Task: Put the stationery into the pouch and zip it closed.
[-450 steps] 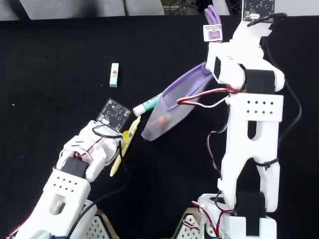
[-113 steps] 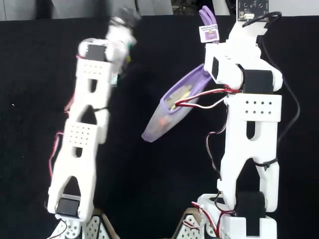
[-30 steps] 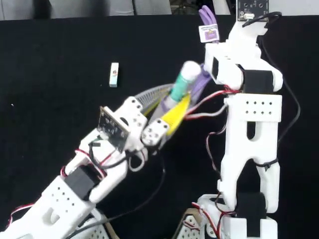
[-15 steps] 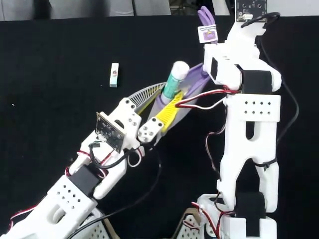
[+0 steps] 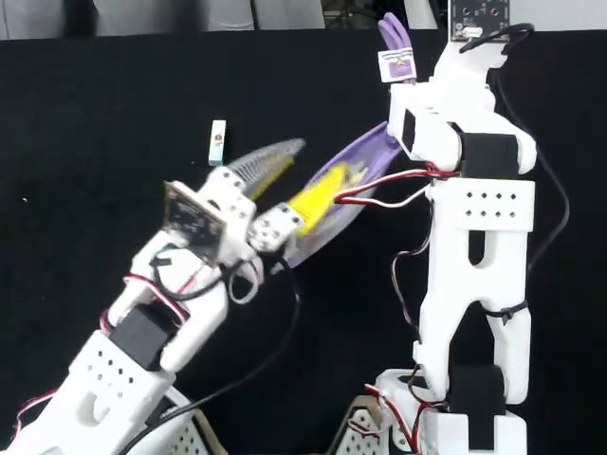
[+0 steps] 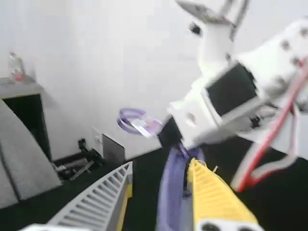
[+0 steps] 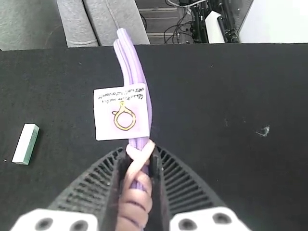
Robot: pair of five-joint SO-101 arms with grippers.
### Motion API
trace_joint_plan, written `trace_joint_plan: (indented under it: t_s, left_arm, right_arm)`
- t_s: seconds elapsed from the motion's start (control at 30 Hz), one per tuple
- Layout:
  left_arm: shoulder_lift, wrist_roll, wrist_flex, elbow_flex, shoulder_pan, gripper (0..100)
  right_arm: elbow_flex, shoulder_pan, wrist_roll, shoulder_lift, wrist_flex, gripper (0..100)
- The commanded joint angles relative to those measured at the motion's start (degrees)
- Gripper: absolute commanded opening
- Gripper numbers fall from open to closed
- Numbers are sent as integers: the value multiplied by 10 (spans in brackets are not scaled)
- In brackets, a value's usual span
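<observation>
1. Pouch [image 5: 370, 150]: purple, hangs slanted above black table [image 5: 114, 95]. Its far end w/ loop and paper tag [image 5: 402, 63] is lifted.
2. R gripper [image 7: 137, 164]: clamped tight on pouch just below the tag, fabric bunched between its dark ribbed fingers [image 7: 103, 185].
3. L gripper [image 5: 321, 159]: at pouch's open long side, part open, nothing held between the jaws.
4. Its yellow finger [image 5: 318, 194] lies over the pouch body. Its grey ribbed finger [image 5: 266, 161] is off the pouch, on the side away from the R arm.
5. L wrist view: pouch [image 6: 169, 185] runs up between those two fingers toward the R arm.
6. Eraser [image 5: 218, 142]: white/green block flat on table, well apart from pouch, beyond the grey finger.
</observation>
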Motion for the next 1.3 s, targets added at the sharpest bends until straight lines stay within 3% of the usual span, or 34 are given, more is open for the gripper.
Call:
trace_joint_plan:
  t_s: [0.0,0.2,0.33,0.7,0.87,1.27]
  left_arm:
    - [1,40,3,-53,-70,188]
    - [18,138,4,-57,-258,188]
    - [140,149,25,-103,-329,188]
    - [702,148,353,-611,-335,191]
    - [917,88,486,-868,-331,188]
    - [1295,52,636,-1362,-305,190]
  right_arm:
    - [2,4,8,3,-4,11]
    - [3,4,8,3,-4,11]
    - [4,3,8,3,-4,11]
    - [4,4,8,3,1,11]
    - [4,4,8,3,-2,11]
    - [4,4,8,3,-3,11]
